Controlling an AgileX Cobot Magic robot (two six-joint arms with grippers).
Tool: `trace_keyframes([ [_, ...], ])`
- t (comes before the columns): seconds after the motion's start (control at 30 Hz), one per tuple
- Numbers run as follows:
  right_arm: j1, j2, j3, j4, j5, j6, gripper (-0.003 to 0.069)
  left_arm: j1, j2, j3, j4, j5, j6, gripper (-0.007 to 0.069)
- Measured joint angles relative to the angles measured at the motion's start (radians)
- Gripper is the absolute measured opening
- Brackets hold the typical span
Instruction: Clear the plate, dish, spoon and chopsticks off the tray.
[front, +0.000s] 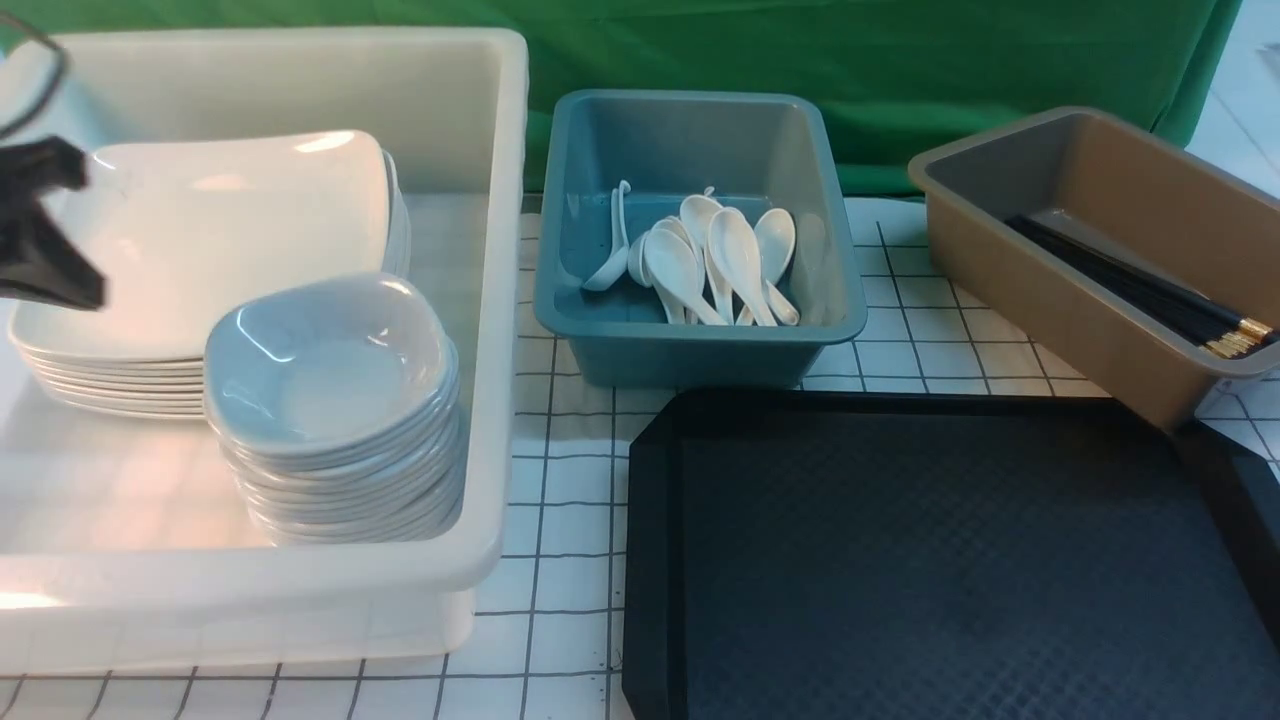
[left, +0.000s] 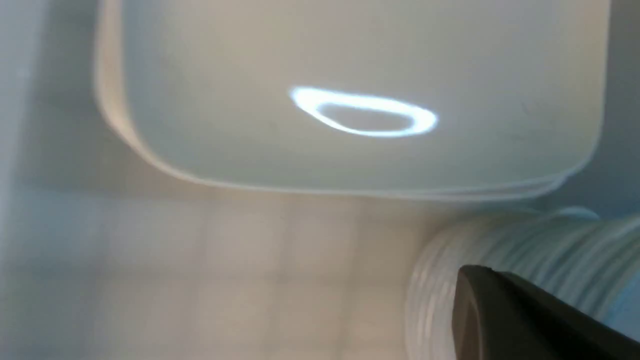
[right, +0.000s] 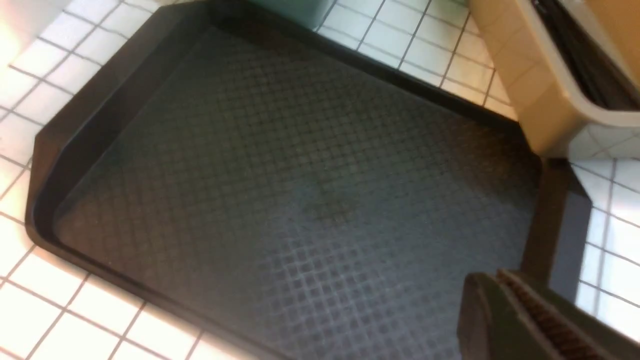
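The black tray (front: 950, 560) lies bare at the front right, and its textured floor (right: 300, 200) fills the right wrist view. A stack of white plates (front: 230, 230) and a stack of small dishes (front: 330, 370) stand inside the white tub. White spoons (front: 720, 260) lie in the blue tub, and black chopsticks (front: 1140, 285) in the brown tub. My left gripper (front: 45, 225) hovers shut and holding nothing over the plates' left edge. Its dark tip (left: 475, 280) shows beside the dish stack (left: 525, 250). My right gripper (right: 492, 280) hangs shut and holding nothing over the tray's corner.
The big white tub (front: 500, 300) takes up the left. The blue tub (front: 700, 360) stands behind the tray, and the brown tub (front: 1050, 290) at the right overlaps the tray's far corner. A green cloth hangs behind the gridded tabletop.
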Motion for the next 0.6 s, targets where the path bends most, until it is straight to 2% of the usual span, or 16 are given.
trace_keyframes([
  [0.13,0.0,-0.013,-0.084,-0.054,0.153,0.004,0.0007,-0.132,-0.021,-0.001,0.02,0.043,0.009,-0.0011],
  [0.17,0.0,-0.016,-0.087,-0.057,0.161,0.007,0.0007,-0.139,-0.021,-0.001,0.023,0.045,0.009,-0.0011],
  [0.2,0.0,-0.041,-0.1,-0.071,0.173,0.013,0.0007,-0.195,-0.036,-0.001,0.047,0.05,0.009,-0.0011],
  [0.3,0.0,-0.126,-0.092,-0.078,0.156,0.039,0.0006,-0.277,-0.067,-0.001,0.075,0.053,0.012,-0.0011],
  [0.37,0.0,-0.164,-0.075,-0.076,0.133,0.056,0.0006,-0.3,-0.08,-0.001,0.078,0.053,0.012,-0.0011],
  [0.53,0.0,-0.308,0.12,0.016,-0.195,0.101,0.0004,-0.388,-0.127,-0.001,0.077,0.055,0.012,-0.0006],
  [0.57,0.0,-0.311,0.12,0.021,-0.209,0.106,0.0004,-0.39,-0.128,-0.001,0.076,0.055,0.012,-0.0005],
  [0.6,0.0,-0.321,0.185,0.063,-0.321,0.106,0.0004,-0.4,-0.131,-0.001,0.072,0.055,0.012,-0.0004],
])
